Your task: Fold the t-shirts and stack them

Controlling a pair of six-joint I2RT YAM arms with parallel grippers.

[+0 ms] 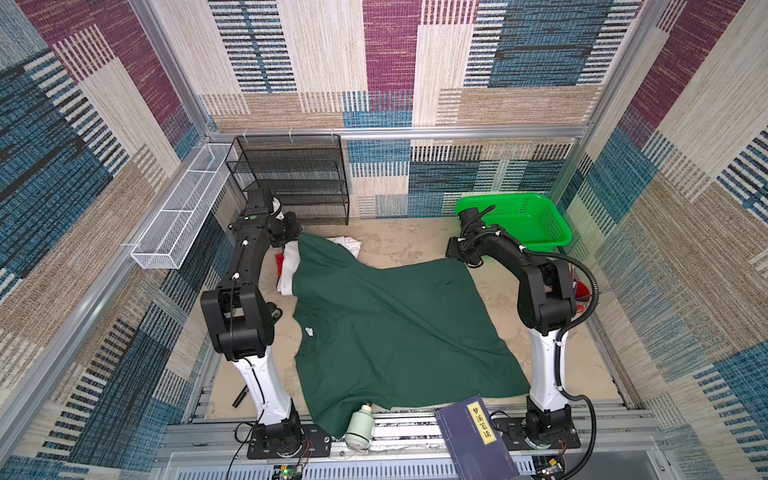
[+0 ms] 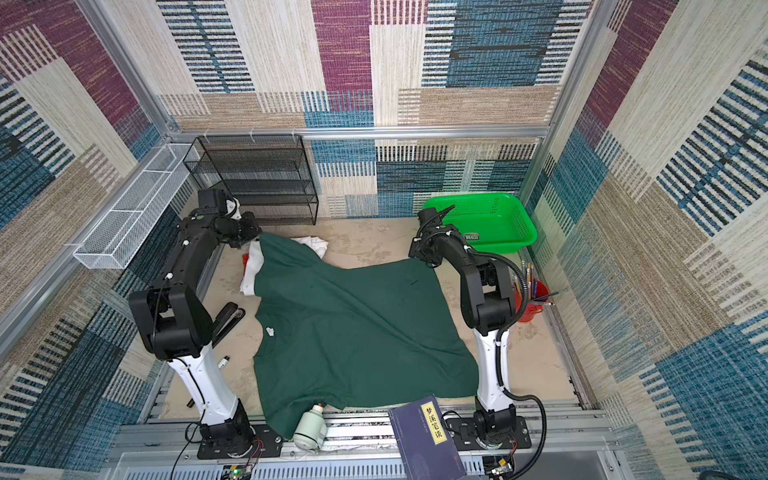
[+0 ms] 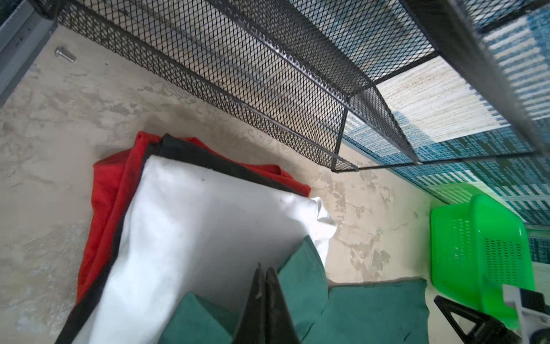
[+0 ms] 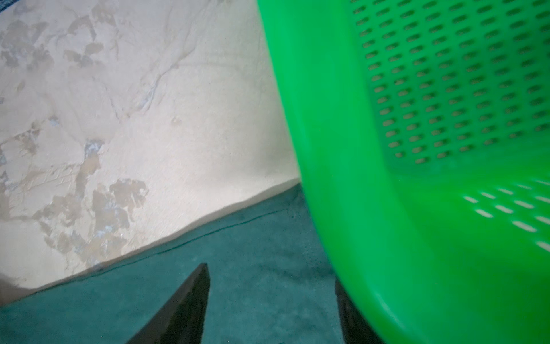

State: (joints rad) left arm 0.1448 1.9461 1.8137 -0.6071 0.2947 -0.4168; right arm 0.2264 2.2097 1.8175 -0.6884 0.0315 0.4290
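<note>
while tight on t-shirt, left claw outstretched

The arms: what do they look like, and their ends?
The left arm and right arm have black blocky joints on white lower segments, with black cables. The right arm carries a ribbed black hose. The left gripper and right gripper each have two black tapered fingers.

A dark blue book at the lower right of both top views bears a yellow label reading 梦溪笔谈.
</note>
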